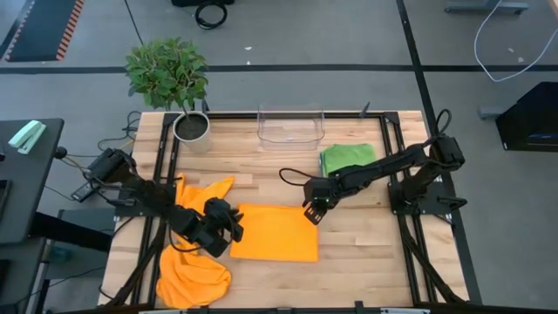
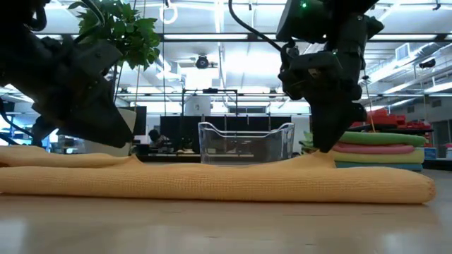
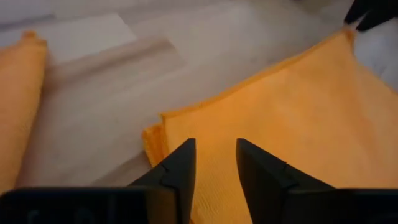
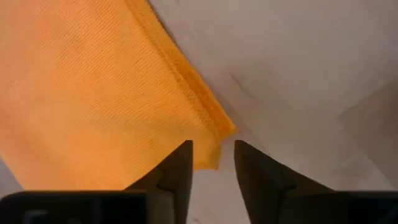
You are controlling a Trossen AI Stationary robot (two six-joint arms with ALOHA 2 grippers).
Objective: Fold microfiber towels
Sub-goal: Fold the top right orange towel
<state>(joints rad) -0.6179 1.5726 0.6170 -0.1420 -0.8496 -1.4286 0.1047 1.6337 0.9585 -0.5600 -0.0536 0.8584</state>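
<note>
On the worktop [image 1: 366, 253] the folded orange towel [image 1: 275, 232] lies flat at the middle — one fold looks done. The left end effector [image 1: 234, 228] and right end effector [image 1: 312, 215] sit at opposite corners, fingers slightly apart, gripping nothing. A crumpled orange towel [image 1: 192, 275] waits; finished towels [image 1: 347, 157] are stacked behind.

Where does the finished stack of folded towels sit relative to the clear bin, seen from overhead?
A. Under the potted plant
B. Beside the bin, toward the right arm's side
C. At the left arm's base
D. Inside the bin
B: the overhead view shows the folded stack, green on top, on the table next to the clear bin, on the right arm's side.
</note>
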